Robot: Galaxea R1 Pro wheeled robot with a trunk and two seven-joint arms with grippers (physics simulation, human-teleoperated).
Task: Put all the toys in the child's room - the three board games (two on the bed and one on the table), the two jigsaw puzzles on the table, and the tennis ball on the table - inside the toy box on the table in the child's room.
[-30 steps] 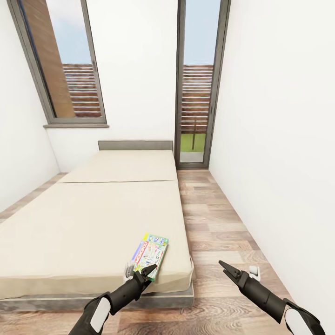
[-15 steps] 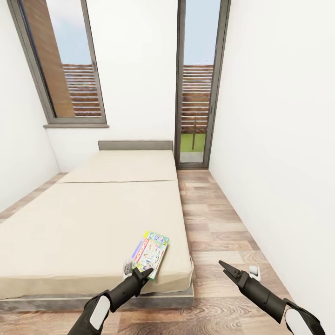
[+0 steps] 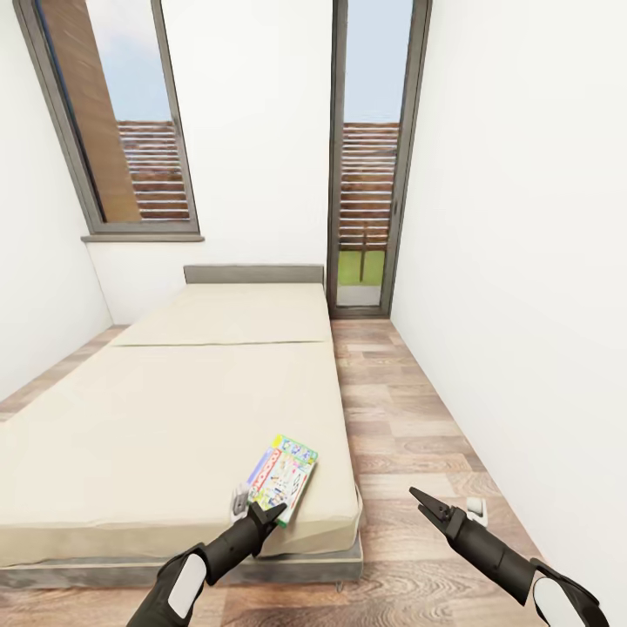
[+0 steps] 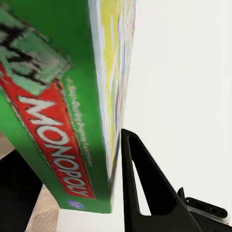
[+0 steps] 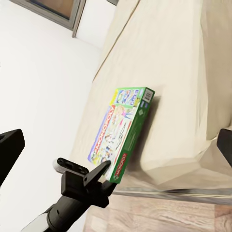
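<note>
One of the board games (image 3: 283, 472), a Monopoly-style box with a green rim, is held tilted by my left gripper, slightly raised off the beige bed (image 3: 174, 409) at its near right corner. My left gripper (image 3: 272, 512) is at the box's near end. In the left wrist view its jaws stand on either side of the box's green edge (image 4: 48, 111). The right wrist view shows the same box (image 5: 123, 130) just over the mattress (image 5: 183, 72) with the left gripper (image 5: 107, 170) at its corner. My right gripper (image 3: 418, 501) hovers open over the floor beside the bed, holding nothing.
A strip of wood-plank floor (image 3: 409, 418) runs between the bed and the white wall on the right. A tall glass door (image 3: 366, 174) and a window (image 3: 113, 122) stand at the far end behind the grey headboard (image 3: 252, 273).
My left gripper has shifted slightly down and toward me at the box's near end. The box has tilted and shifted slightly, and the right arm has stayed put.
</note>
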